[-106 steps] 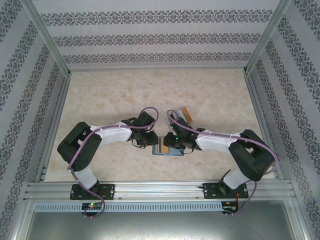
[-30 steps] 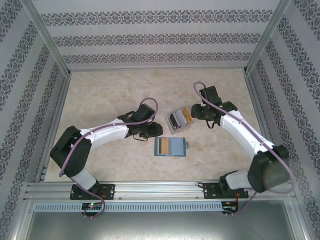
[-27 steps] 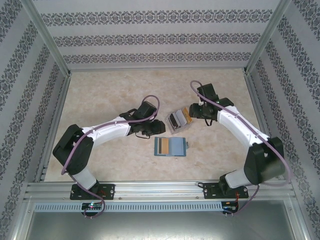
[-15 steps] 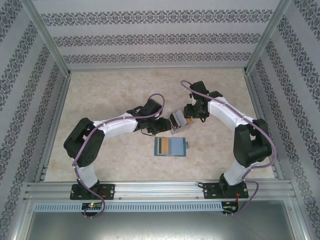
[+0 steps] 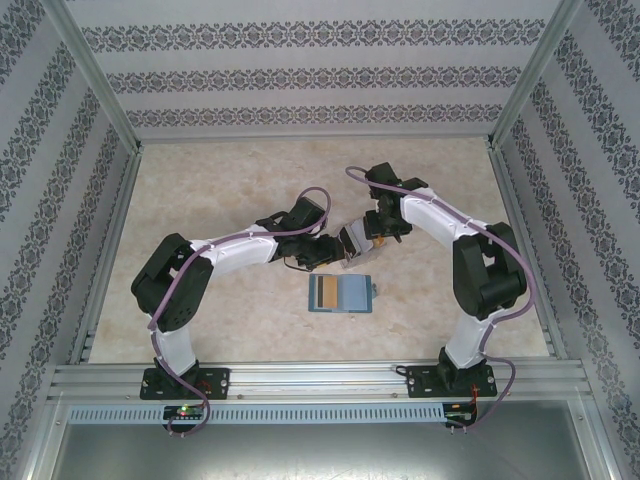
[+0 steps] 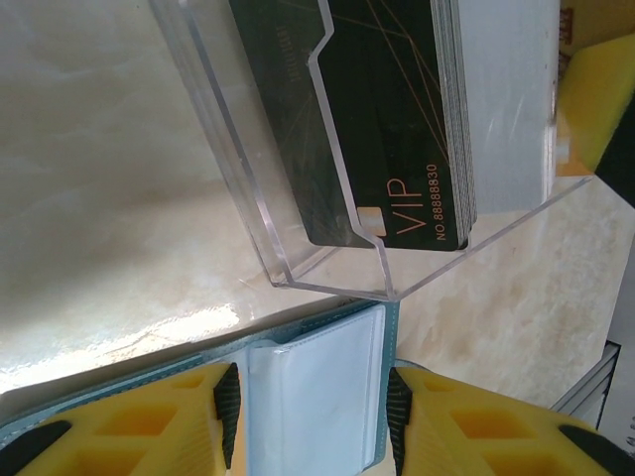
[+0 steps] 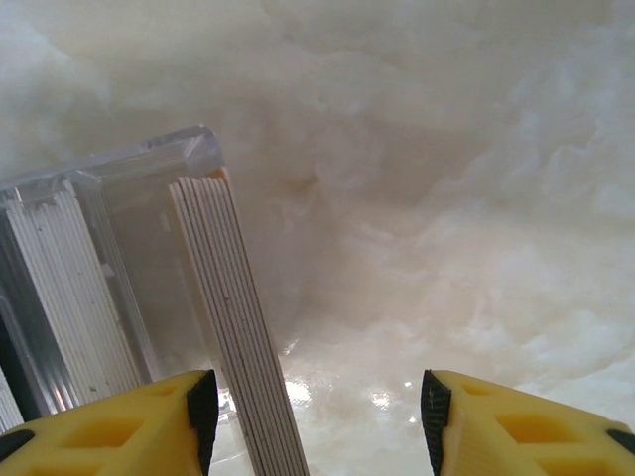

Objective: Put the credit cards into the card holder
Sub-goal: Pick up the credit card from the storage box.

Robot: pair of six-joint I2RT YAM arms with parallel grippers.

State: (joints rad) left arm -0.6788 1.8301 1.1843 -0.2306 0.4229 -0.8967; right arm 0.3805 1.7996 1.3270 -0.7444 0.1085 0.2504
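The card holder (image 5: 342, 294) lies open and flat on the table, teal with a tan pocket on its left. Just behind it stands a clear plastic box (image 5: 352, 243) holding the credit cards: a dark VIP card (image 6: 387, 119) in front and grey ones (image 6: 506, 99) behind. My left gripper (image 5: 328, 253) is at the box's left side, open. In the left wrist view the card holder's clear pocket (image 6: 298, 362) shows between and below its fingers. My right gripper (image 5: 377, 228) is open at the box's right end, with a pale stack of cards (image 7: 233, 317) edge-on by its left finger.
The marble-patterned tabletop (image 5: 220, 190) is bare around the box and holder. Patterned walls and metal frame posts (image 5: 515, 190) enclose the table on three sides. The box's clear wall (image 6: 248, 188) stands between my left fingers and the cards.
Both arms have closed in on the clear box: the right swung left to its right end, the left reached right to its left side. Both jaws widened a little. The card holder stayed put.
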